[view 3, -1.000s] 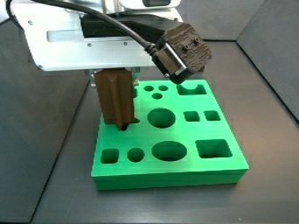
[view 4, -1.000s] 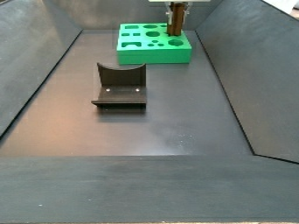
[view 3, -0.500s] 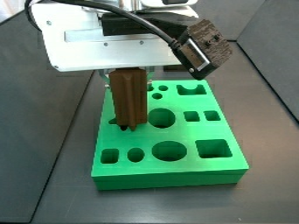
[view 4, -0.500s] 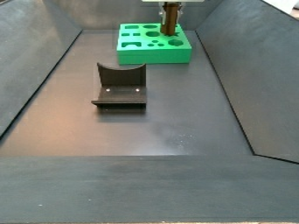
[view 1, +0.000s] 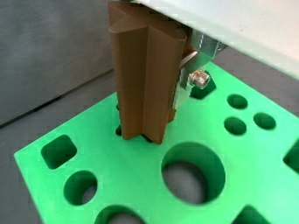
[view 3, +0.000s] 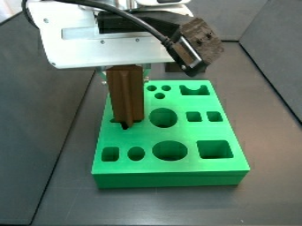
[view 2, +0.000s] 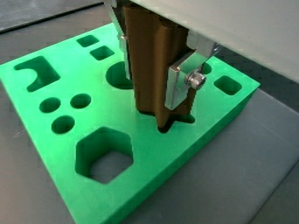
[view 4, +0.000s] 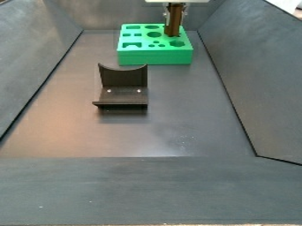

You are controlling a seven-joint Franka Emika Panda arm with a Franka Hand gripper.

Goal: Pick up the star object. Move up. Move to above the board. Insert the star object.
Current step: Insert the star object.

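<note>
The star object (view 2: 142,44) is a tall brown ridged prism standing upright, with my gripper (view 2: 152,83) shut on it. One silver finger (view 2: 181,83) presses its side, also seen in the wrist view (view 1: 194,63). The prism's lower end (view 1: 142,131) is over the star hole (view 2: 176,120) of the green board (view 2: 70,131). In a side view the star object (view 3: 126,97) stands at the far left corner of the board (view 3: 177,168), under my gripper (view 3: 126,78). From further off, the star object (view 4: 174,19) rises from the board (view 4: 154,55).
The dark fixture (view 4: 120,86) stands on the floor in front of the board. Grey sloping walls (view 4: 48,79) enclose the floor on both sides. The board's other holes, a hexagon (view 2: 105,157), circles and squares, are open.
My gripper has carried the star object a little sideways over the board. The prism now stands straighter, with its lower end at the star hole.
</note>
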